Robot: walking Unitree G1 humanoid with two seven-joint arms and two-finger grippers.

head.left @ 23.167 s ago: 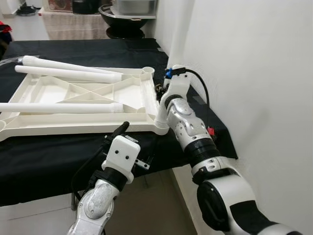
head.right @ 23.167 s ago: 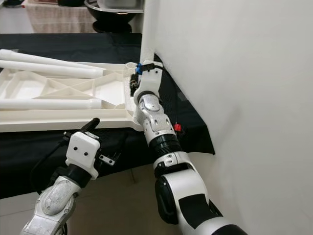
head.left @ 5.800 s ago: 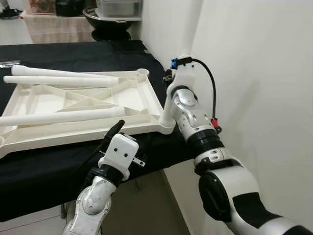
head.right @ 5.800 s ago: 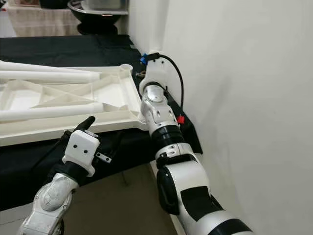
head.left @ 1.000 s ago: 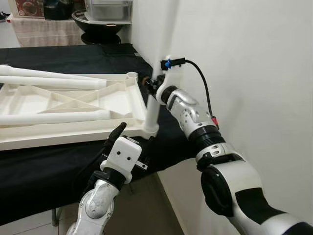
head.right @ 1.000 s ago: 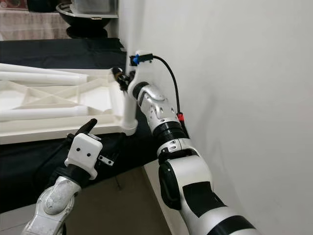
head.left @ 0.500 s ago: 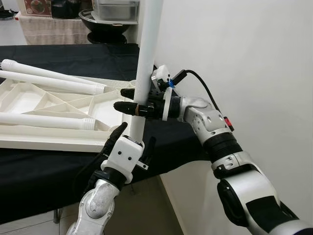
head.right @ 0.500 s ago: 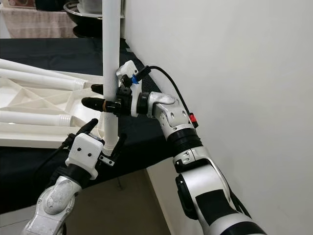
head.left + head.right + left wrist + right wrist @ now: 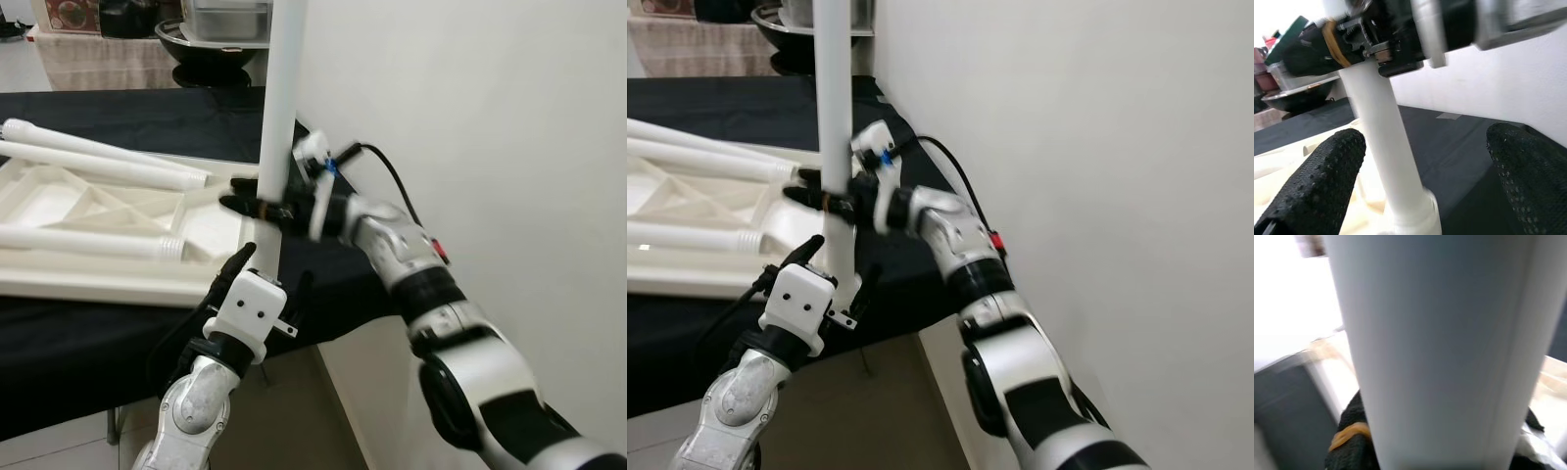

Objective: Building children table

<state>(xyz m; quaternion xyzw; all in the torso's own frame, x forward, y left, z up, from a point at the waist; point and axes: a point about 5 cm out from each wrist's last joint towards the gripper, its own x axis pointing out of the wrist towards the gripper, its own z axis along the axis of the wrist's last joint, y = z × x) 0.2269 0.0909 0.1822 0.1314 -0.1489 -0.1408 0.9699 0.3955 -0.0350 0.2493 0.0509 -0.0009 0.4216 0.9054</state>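
Right end effector (image 9: 257, 201) is clenched around the upright white leg (image 9: 277, 108), seated in the tabletop's (image 9: 108, 284) corner socket. Left end effector (image 9: 265, 269) waits released, fingers spread either side of the leg's base.

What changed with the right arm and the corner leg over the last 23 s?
The right gripper was at the tabletop's near right corner; it now has its jaws around the upright leg higher up the shaft. The leg stands in the corner socket. The left gripper stayed low at the table edge, jaws open near the leg's base. The upturned tabletop and three loose legs lie as before.
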